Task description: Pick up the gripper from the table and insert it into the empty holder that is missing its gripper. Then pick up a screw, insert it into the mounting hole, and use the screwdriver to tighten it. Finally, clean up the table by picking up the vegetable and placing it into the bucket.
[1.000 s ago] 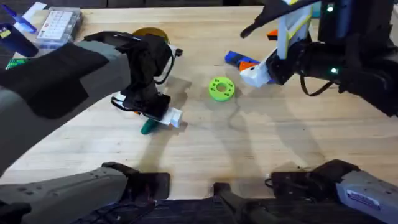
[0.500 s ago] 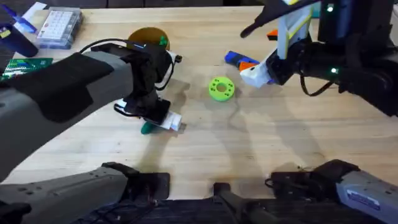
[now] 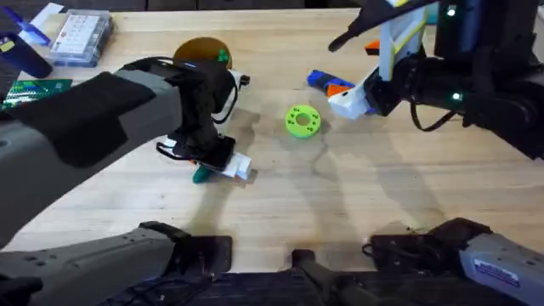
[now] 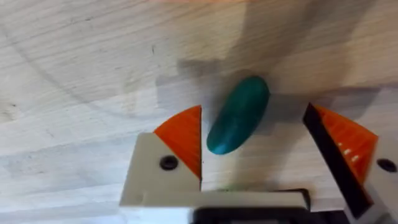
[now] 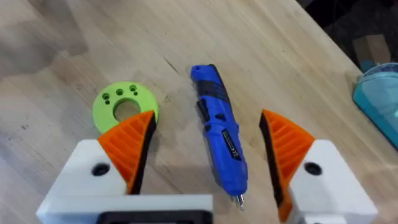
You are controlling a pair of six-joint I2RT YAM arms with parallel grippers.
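The dark green vegetable (image 4: pixel 238 114) lies on the wooden table between the open orange pads of my left gripper (image 4: pixel 255 140), close to one pad. From overhead, its tip (image 3: pixel 201 176) peeks out under that gripper (image 3: pixel 223 168), left of centre. The yellow-tan bucket (image 3: pixel 202 48) stands behind the left arm, partly hidden. My right gripper (image 5: pixel 208 146) hangs open above the blue screwdriver (image 5: pixel 219 132), which lies on the table at the back right (image 3: pixel 327 82).
A bright green ring with holes (image 3: pixel 301 120) lies mid-table between the arms. A clear parts box (image 3: pixel 78 36) and a green circuit board (image 3: pixel 34 89) sit at the back left. Dark equipment (image 3: pixel 484 51) fills the back right.
The left arm has shifted a little to the right and lowered over the vegetable, uncovering the bucket and circuit board. The right arm has not moved.
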